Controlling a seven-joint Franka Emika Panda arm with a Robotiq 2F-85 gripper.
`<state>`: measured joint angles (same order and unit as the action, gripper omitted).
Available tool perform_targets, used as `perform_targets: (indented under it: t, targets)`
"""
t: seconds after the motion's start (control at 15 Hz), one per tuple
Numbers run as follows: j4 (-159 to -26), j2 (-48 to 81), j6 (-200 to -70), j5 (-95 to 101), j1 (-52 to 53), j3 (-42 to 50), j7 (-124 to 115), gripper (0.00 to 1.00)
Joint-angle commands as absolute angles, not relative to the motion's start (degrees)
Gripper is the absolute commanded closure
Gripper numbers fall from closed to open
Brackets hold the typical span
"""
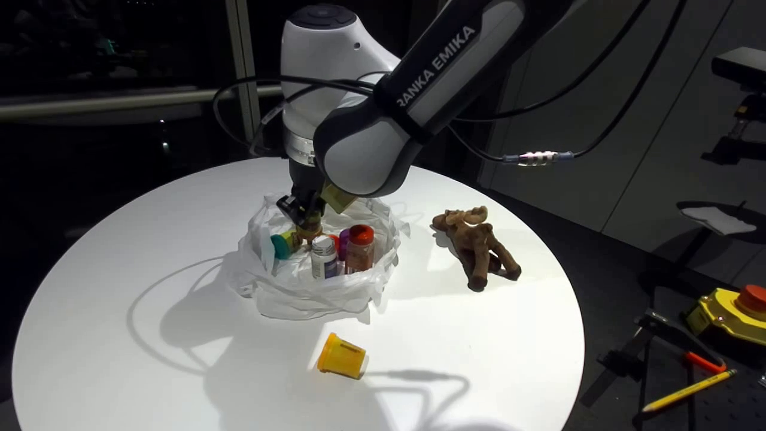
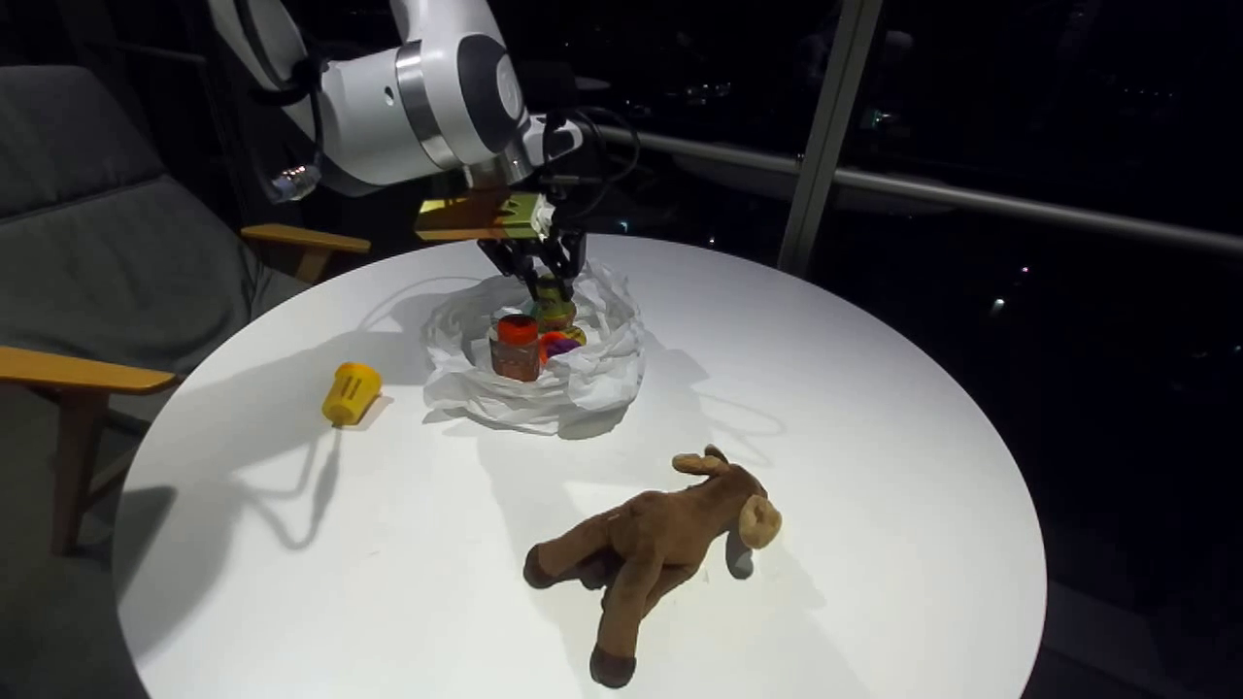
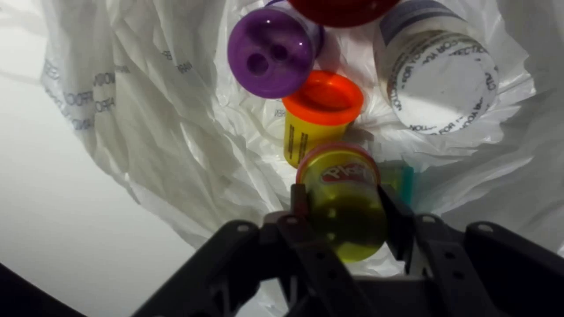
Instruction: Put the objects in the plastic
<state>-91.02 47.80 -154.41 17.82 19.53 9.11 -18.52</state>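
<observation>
Whitish plastic bag (image 1: 317, 302) on the round white tabletop (image 1: 508, 341), mouth up and spread wide, walls wrinkled. In it: red-lidded bottle (image 1: 360, 254); white-capped bottle (image 1: 324, 260) just beside; purple-topped container (image 3: 271, 53), two holes in its top; orange-lidded yellow tub (image 3: 319, 119) next to that; teal-lidded tub (image 1: 284, 244) on its side. Gripper (image 3: 343, 204) clamped on a pink-rimmed yellow tub (image 3: 346, 193), within the bag's mouth; cannot tell whether the tub touches what lies below. Its red logo: "Pla" legible, remainder blurred. White cap: ring of dark print round the edge, "FOR" readable. Bag film carries scattered lettering, reversed, only partly legible. Fine print on the orange-lidded yellow tub, too small to read. Outside the bag, on the tabletop: loose yellow tub (image 1: 342, 357), on its side, orange-yellow lid, small dark print; well apart from it, brown plush animal (image 2: 670, 529), lying down, tan antlers. Overhead, arm (image 1: 368, 152) lettered "RANKA EMIKA", first letter hidden.
</observation>
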Motion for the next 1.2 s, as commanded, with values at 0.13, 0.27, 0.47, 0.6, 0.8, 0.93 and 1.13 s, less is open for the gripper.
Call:
perform_targets:
  t: [0.13,0.27,0.47,0.6,0.8,0.93,1.13]
  targets:
    - [-88.7,48.43,-150.34,13.26,16.86,4.23,-13.46,0.32]
    - [-89.02,48.06,-148.92,13.54,17.69,4.58,-14.08,0.31]
    - [-90.28,45.71,-149.51,14.36,19.52,5.11,-15.76,0.09]
    - [-91.12,43.28,-148.8,15.05,21.89,5.75,-17.51,0.0]
    - [-94.11,37.77,-143.58,15.48,24.54,4.84,-17.93,0.0]
    - [-96.46,34.03,-136.6,14.95,24.89,2.09,-15.8,0.0]
    - [-100.42,29.24,-127.28,15.98,26.0,-0.54,-16.66,0.0]
